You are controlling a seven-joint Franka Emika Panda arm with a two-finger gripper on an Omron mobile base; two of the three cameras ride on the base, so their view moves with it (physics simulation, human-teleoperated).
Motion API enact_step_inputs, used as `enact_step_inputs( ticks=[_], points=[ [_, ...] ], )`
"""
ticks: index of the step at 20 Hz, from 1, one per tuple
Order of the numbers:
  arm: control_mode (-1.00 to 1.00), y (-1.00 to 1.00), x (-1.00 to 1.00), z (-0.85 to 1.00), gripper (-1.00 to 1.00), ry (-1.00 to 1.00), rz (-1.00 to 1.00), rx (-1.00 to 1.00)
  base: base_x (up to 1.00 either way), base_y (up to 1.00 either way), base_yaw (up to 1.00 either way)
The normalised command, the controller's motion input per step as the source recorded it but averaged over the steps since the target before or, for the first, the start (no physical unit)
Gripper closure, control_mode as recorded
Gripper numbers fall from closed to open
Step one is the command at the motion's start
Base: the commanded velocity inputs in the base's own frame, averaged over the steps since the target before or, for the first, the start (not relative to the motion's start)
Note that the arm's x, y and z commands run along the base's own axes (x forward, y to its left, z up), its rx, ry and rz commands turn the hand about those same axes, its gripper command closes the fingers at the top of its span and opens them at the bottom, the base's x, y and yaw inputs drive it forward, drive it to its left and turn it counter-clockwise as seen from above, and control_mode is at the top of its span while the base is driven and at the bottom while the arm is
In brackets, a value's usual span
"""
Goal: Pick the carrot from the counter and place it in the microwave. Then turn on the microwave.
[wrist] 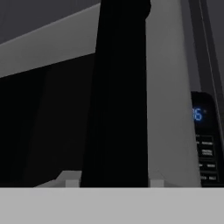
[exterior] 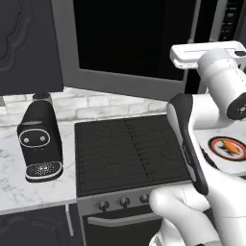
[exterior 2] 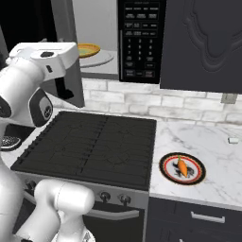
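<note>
1. small orange tapered carrot [exterior 2: 182,166] with a green end lies on a round red-rimmed plate [exterior 2: 166,161]; plate sits on the white marble-look counter [exterior 2: 208,146] with faint grey veins, just right of the black ridged stovetop [exterior 2: 90,144]; same carrot [exterior: 230,146] shows low at the right edge of the left base view
2. large boxy microwave [exterior 2: 139,40] hangs above the stovetop; its grey-framed dark glass door [exterior: 125,43] is swung open; black button panel [exterior 2: 140,47] on its right side; a yellowish dish [exterior 2: 88,49] rests on the pale round turntable [exterior 2: 103,59] inside the cavity
3. white arm's hand [exterior: 206,55] is raised to microwave height, at the door's edge; carrot and plate lie well below it and apart from it
4. fingers: tips not clear in any view; cannot tell whether they are open or closed, or whether they grip anything; hand view faces a dark vertical bar [wrist: 117,92] close up, with grey door frame [wrist: 168,96] beside it and the lit panel [wrist: 204,135] further right
5. small black coffee machine [exterior: 41,141] stands on the counter left of the stovetop, far from the hand
6. dark cabinet [exterior 2: 203,45] hangs right of the microwave
</note>
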Motion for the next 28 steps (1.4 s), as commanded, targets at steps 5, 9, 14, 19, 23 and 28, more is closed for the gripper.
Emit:
enact_step_inputs(
  ticks=[5,9,14,19,23,28],
  points=[
    [-1.0,0.24,-0.56,0.03,1.0,0.1,-0.08,0.0,0.0,0.0,0.0],
    [-1.0,0.25,-0.54,0.02,1.0,0.12,-0.08,0.0,0.0,0.0,0.0],
    [-1.0,0.25,-0.52,0.0,1.0,0.11,-0.07,0.0,0.0,0.0,0.0],
    [-1.0,0.24,-0.46,0.0,1.0,0.05,-0.05,0.0,0.0,0.0,0.0],
    [-1.0,0.33,-0.3,0.0,1.0,0.02,-0.03,-0.01,0.0,0.0,0.0],
    [-1.0,0.35,-0.24,0.0,1.0,0.0,-0.02,-0.03,0.0,0.0,0.0]
  ],
)
